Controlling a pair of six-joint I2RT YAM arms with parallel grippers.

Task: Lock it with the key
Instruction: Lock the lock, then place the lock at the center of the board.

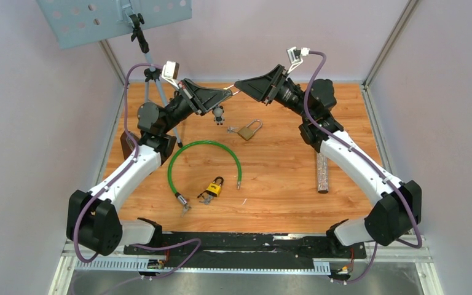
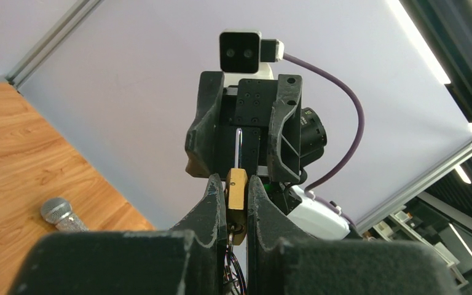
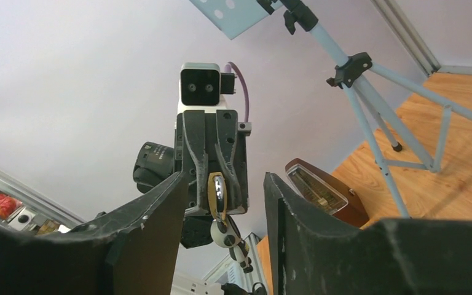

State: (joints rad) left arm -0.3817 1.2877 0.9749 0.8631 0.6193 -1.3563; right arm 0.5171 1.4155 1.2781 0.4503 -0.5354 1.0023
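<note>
Left wrist view: left fingers (image 2: 212,206) pinch a brass padlock (image 2: 236,192)

Robotics lab test cell: pale lilac panel walls (image 1: 31,110) in aluminium profile framing (image 1: 390,40), orange wood-grain tabletop (image 1: 283,184), grey camera tripod (image 3: 351,66), perforated pale-blue metal plate (image 1: 92,21) overhead.

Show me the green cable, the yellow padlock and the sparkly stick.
green cable (image 1: 204,142): top view, top of its loop.
yellow padlock (image 1: 214,188): top view, its body.
sparkly stick (image 1: 322,173): top view, its middle.
</note>
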